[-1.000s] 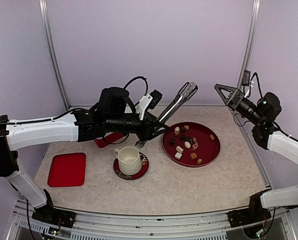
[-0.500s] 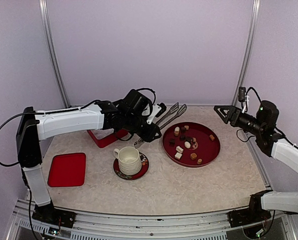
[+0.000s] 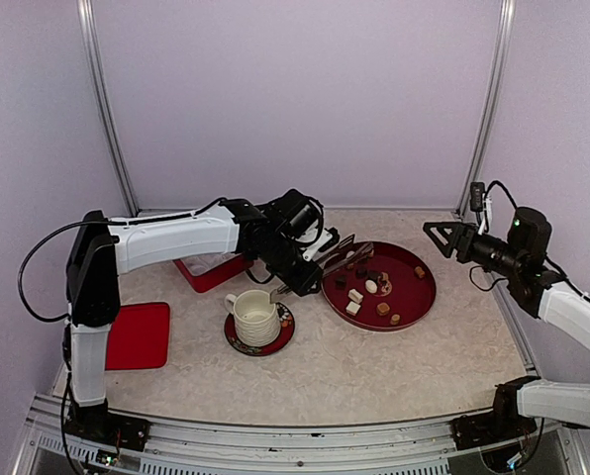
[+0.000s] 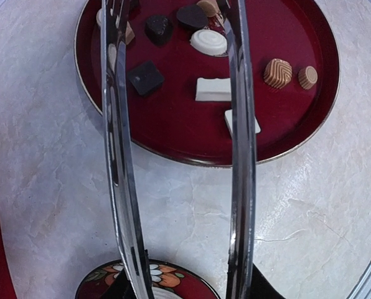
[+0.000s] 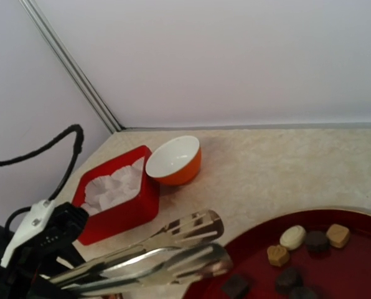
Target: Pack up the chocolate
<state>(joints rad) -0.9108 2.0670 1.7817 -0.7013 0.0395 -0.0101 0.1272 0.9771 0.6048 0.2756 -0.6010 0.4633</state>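
Several small chocolates [image 3: 372, 286], dark, tan and white, lie on the round red tray [image 3: 421, 293]. My left gripper [image 3: 297, 272] is shut on the handle end of metal tongs [image 3: 341, 254]. The tong arms [image 4: 240, 156] stand apart, and their tips hover over the tray's left part. In the left wrist view a dark cube [image 4: 145, 77] and a white bar [image 4: 213, 89] lie between the arms. My right gripper [image 3: 438, 237] is open and empty, held in the air right of the tray. Its fingers do not show in the right wrist view.
A ribbed white cup [image 3: 255, 317] stands on a flowered saucer [image 3: 283, 336] in front of the left gripper. A red box of white paper cases [image 5: 117, 193] and an orange bowl [image 5: 176, 160] sit behind. A red square lid [image 3: 134, 334] lies at the left.
My left arm has swung the tongs down from a raised tilt to just above the tray's left part. My right gripper has come down a little.
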